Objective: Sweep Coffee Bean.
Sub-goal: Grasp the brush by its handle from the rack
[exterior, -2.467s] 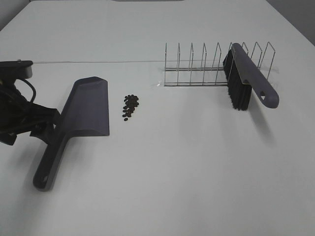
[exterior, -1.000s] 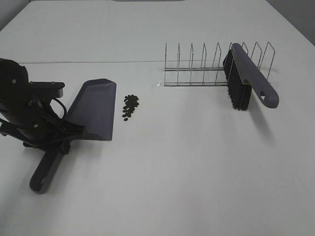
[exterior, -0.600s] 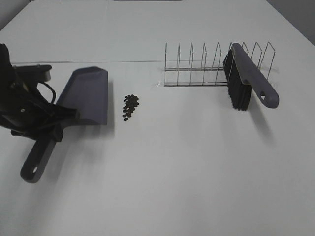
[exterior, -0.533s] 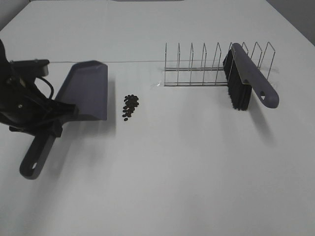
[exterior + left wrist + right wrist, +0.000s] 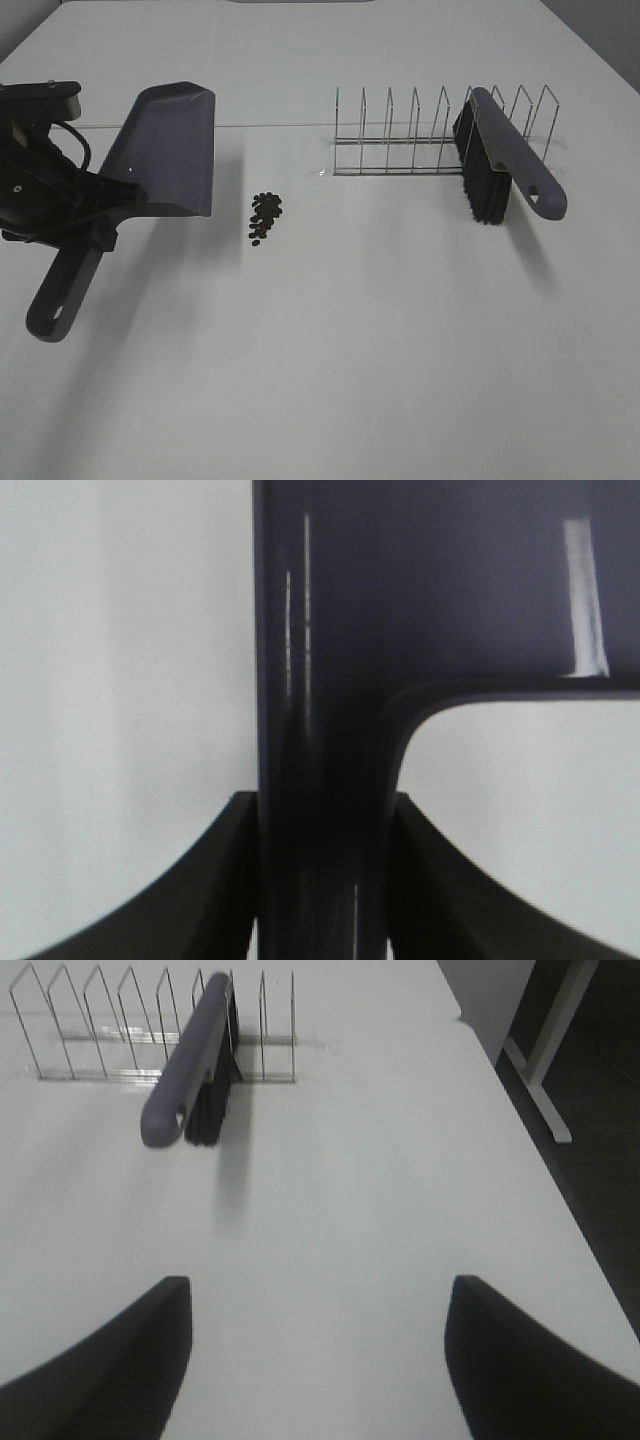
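Note:
The coffee beans (image 5: 265,217) lie in a small loose cluster on the white table. My left gripper (image 5: 88,232) is shut on the handle of the grey dustpan (image 5: 165,150) and holds it raised and tilted, left of the beans. In the left wrist view, the dustpan handle (image 5: 320,770) sits between the two fingers (image 5: 232,880). The grey brush (image 5: 505,160) with black bristles rests in the wire rack (image 5: 400,130) at the back right. In the right wrist view, my right gripper (image 5: 315,1360) is open and empty, well short of the brush (image 5: 195,1055).
The wire rack (image 5: 100,1030) has several upright dividers. In the right wrist view, the table's edge (image 5: 520,1120) runs close beside the gripper, with a table leg and dark floor beyond it.
My left gripper has closed on the dustpan handle and lifted the dustpan off the table. The beans and brush have not moved.

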`<state>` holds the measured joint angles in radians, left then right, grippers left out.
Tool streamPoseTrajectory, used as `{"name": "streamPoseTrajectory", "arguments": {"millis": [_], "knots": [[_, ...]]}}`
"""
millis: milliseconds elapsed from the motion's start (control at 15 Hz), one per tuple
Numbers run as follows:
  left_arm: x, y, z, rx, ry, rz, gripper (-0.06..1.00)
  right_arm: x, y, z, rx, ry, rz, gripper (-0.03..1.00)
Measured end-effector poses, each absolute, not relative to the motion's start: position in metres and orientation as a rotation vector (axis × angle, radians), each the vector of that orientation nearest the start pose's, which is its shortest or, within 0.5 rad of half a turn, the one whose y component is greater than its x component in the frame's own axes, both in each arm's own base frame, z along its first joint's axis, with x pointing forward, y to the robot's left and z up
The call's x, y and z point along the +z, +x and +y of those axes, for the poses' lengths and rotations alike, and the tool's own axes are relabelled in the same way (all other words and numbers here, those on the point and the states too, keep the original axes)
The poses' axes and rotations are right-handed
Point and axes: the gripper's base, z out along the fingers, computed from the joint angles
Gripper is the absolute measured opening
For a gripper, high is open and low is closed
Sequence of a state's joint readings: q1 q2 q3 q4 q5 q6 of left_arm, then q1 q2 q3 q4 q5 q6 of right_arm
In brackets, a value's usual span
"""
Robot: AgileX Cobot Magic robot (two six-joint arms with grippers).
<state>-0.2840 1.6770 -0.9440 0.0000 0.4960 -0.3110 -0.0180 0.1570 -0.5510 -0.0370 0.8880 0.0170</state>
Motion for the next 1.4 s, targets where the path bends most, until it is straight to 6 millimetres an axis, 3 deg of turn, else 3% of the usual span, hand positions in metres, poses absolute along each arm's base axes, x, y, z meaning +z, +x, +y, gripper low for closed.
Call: {"name": "streamPoseTrajectory", "arguments": {"millis": [133,200,467,533,867,933,1400], "knots": [[0.184,0.307,-0.09,-0.174,-0.037,2.726,0.35,0.315,0.046,-0.001,-0.01,0.032,1.96,0.68],[0.184,0.307,-0.09,-0.174,-0.037,2.726,0.35,0.325,0.083,0.002,0.074,0.057,1.984,0.68],[0.184,0.307,-0.09,-0.174,-0.037,2.726,0.35,0.333,0.17,0.006,0.106,-0.033,2.183,0.6],[0.184,0.307,-0.09,-0.174,-0.037,2.725,0.35,0.333,0.18,0.007,0.11,-0.043,2.203,0.59],[0.184,0.307,-0.09,-0.179,-0.042,2.726,0.35,0.317,0.292,0.007,0.152,-0.049,2.373,0.59],[0.184,0.307,-0.09,-0.18,-0.042,2.725,0.35,0.313,0.332,0.008,0.18,-0.056,2.428,0.59],[0.183,0.306,-0.09,-0.177,-0.042,2.733,0.35,0.289,0.425,0.014,0.316,0.017,2.621,0.59]]}}
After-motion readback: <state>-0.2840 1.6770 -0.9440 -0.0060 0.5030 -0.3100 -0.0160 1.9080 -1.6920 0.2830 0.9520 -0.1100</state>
